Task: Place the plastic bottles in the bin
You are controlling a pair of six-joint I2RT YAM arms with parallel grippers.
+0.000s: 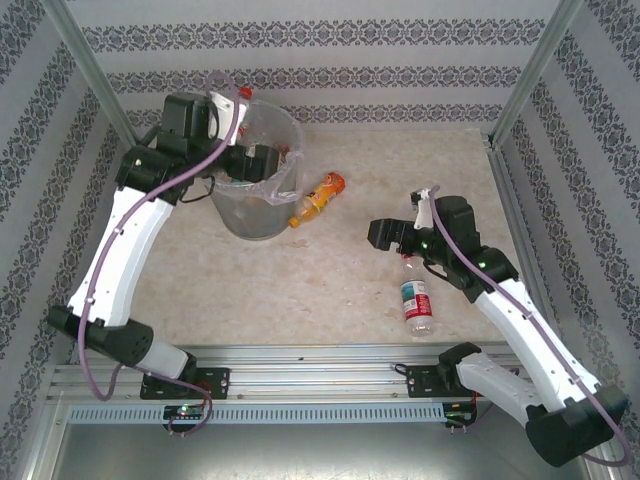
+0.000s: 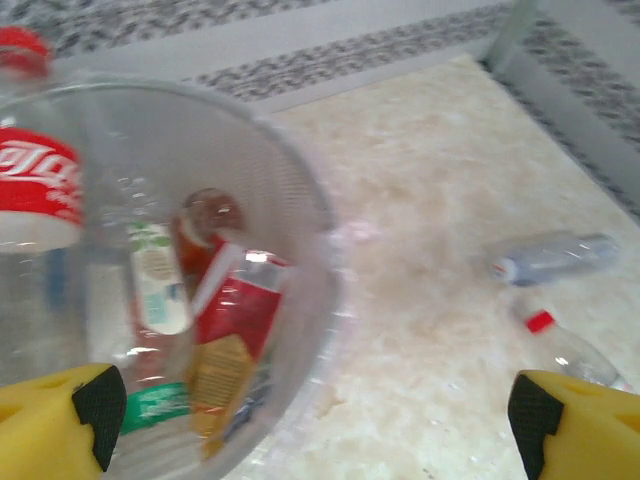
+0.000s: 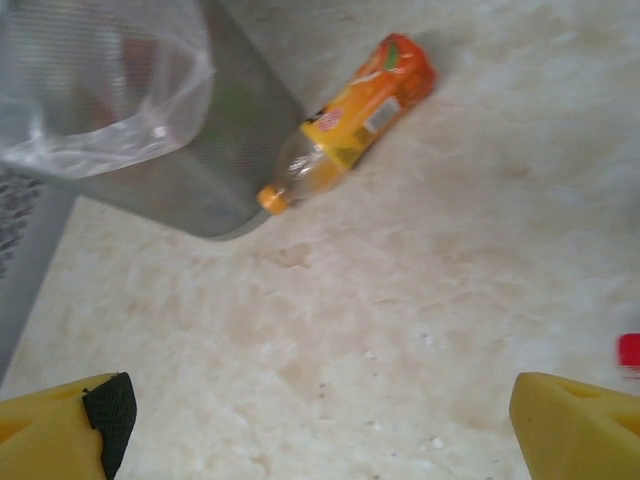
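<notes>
1. Left gripper (image 2: 320,425): yellow-tipped fingers spread wide, grasping nothing; poised above the mouth of the bin.
2. Right gripper (image 3: 320,420): fingers likewise spread wide, empty; high over the bare table (image 1: 330,290), well apart from the bin.
3. Bin (image 1: 262,215): grey, translucent, round, narrowing toward the base; clear bag liner draped loosely over the rim; standing at the far left of the table.
4. Red-labelled bottle (image 2: 235,320) and white-and-green-labelled bottle (image 2: 160,285): jumbled together low inside the bin; full count of contents not discernible through the blur.
5. Cola bottle (image 2: 35,190): red label with white script, red cap, upright at the bin's rim; whether inside or against the wall, not discernible.
6. Orange bottle (image 3: 345,125): orange label and cap, on its side on the table, cap end at the foot of the bin.
7. Red-capped bottle (image 1: 417,297): clear, white-and-red label, lying on the table just on the near side of the right gripper.
8. Pale bottle (image 2: 555,255): clear, lying on the table, blurred; label colour not discernible.
</notes>
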